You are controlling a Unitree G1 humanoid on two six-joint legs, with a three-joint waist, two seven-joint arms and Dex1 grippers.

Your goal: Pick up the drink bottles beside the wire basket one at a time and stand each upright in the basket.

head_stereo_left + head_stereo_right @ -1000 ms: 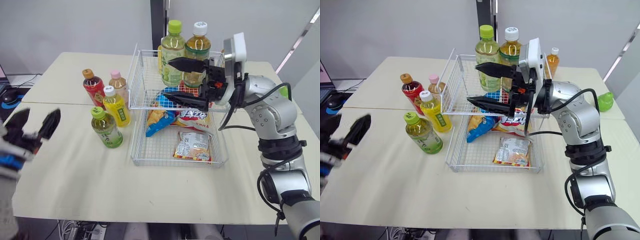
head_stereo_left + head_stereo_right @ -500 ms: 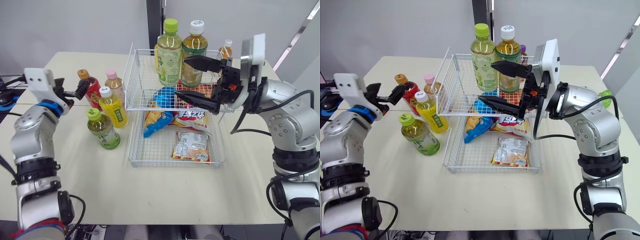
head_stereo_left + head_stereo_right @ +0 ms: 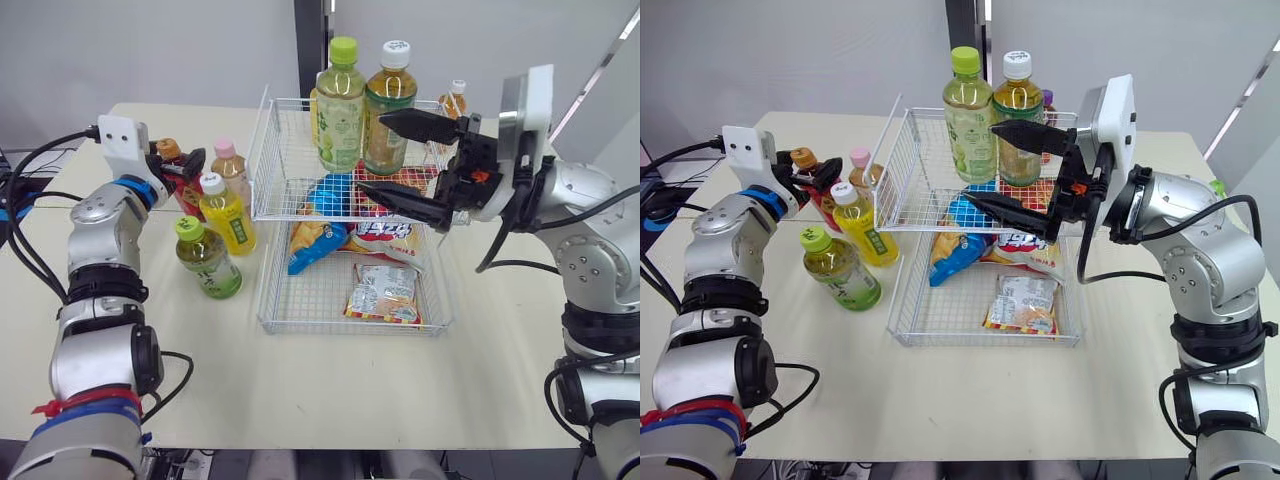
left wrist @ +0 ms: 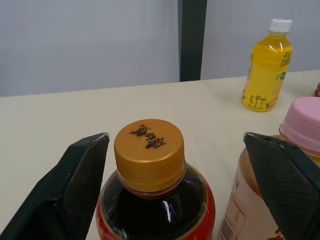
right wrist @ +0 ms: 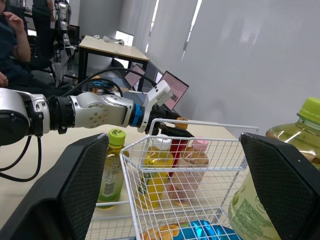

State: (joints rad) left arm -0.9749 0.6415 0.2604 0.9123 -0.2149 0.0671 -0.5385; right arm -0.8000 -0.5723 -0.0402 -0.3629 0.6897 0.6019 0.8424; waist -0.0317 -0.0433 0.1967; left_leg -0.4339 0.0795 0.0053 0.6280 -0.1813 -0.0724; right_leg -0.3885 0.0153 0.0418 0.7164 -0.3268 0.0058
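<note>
Four bottles stand left of the wire basket (image 3: 268,300): a red one with a gold cap (image 4: 150,200), a pink-capped one (image 3: 232,165), a yellow one (image 3: 228,215) and a green one (image 3: 207,258). My left gripper (image 3: 176,160) is open, one finger on each side of the red bottle's cap without touching it. Two tall bottles stand upright at the basket's far end: a green-capped one (image 3: 340,105) and an amber one with a white cap (image 3: 388,105). My right gripper (image 3: 372,153) hangs open and holds nothing above the basket, just in front of those two.
Snack packs (image 3: 385,290) lie on the basket floor. A small orange bottle (image 3: 455,98) stands on the table behind the basket. The table (image 3: 330,390) is bare at the front. People, another robot arm and desks show far off in the right wrist view.
My left arm has come up from the table's near left to the red bottle, its fingers now flanking the cap. The right gripper has drifted slightly right, still open.
</note>
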